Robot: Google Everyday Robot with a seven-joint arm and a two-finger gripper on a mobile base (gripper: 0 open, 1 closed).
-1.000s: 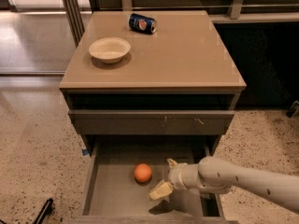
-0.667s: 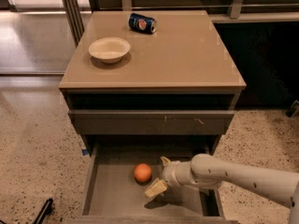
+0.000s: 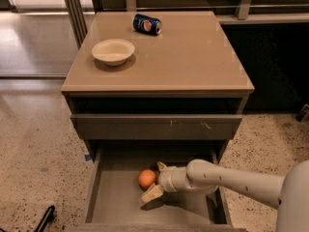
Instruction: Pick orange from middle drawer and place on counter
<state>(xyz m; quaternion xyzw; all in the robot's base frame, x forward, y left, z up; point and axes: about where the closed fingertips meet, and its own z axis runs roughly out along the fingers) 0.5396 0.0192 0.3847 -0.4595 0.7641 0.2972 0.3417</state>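
The tool (image 3: 155, 180) sits low inside the open drawer (image 3: 113, 197), at the end of a pale arm (image 3: 231, 179) reaching in from the right. It is released: one cream finger points far and one points near-left. The orange (image 3: 147, 178) lies on the drawer bottom at the mouth of that gap, just left of the tool; whether a finger touches it cannot be told. Above the drawer is a shut grey front (image 3: 154, 127) with small pale scuffs. On the glossy tan worktop (image 3: 193, 57), a cream bowl (image 3: 113, 51) stands upright at the left. A dark blue can (image 3: 147, 24) lies on its side at the far edge, showing a round red, white and blue Pepsi-style mark, with no lettering legible. Speckled floor (image 3: 34, 149) surrounds the cabinet.
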